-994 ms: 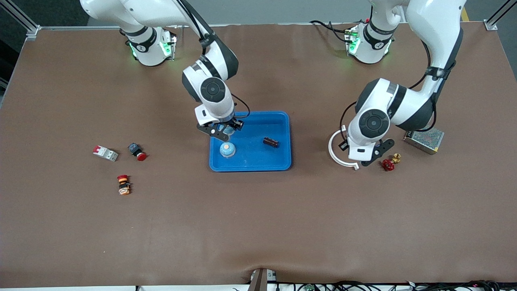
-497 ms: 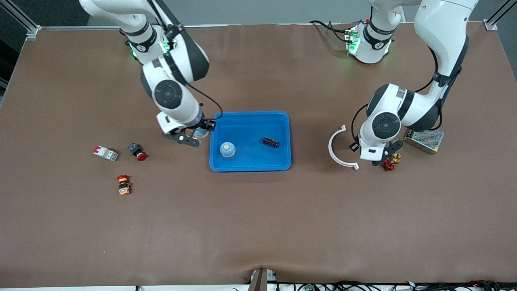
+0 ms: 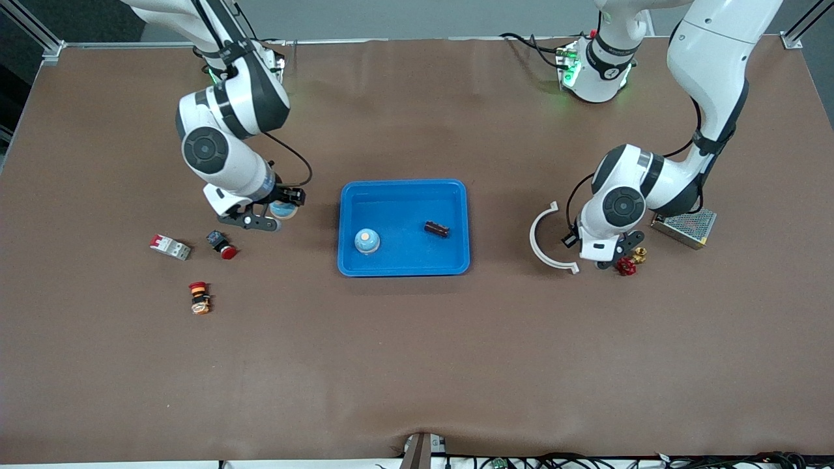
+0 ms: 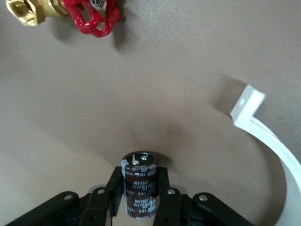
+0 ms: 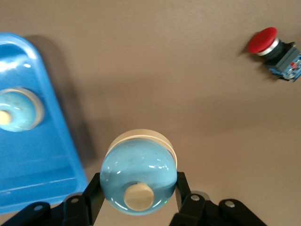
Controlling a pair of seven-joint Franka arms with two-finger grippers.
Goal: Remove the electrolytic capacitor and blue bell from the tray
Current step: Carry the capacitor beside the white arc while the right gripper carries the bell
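My right gripper (image 3: 281,212) is shut on a light-blue bell (image 3: 284,209) and holds it over the bare table beside the blue tray (image 3: 404,268), toward the right arm's end. In the right wrist view the bell (image 5: 138,176) sits between the fingers of that gripper (image 5: 138,188). My left gripper (image 4: 139,193) is shut on a dark brown capacitor (image 4: 139,188), over the table between the white curved piece (image 4: 273,141) and the red valve (image 4: 94,16). In the front view that gripper (image 3: 609,253) hides the capacitor. A second bell (image 3: 367,241) and a second capacitor (image 3: 437,228) lie in the tray.
Toward the right arm's end lie a red-capped push button (image 3: 221,244), a white and red breaker (image 3: 170,247) and an orange and red button (image 3: 199,298). Toward the left arm's end lie the white curved piece (image 3: 573,266), the valve (image 3: 629,262) and a metal power supply (image 3: 684,225).
My right gripper has carried the bell from over the tray out toward the right arm's end. My left gripper has shifted with the capacitor toward the valve.
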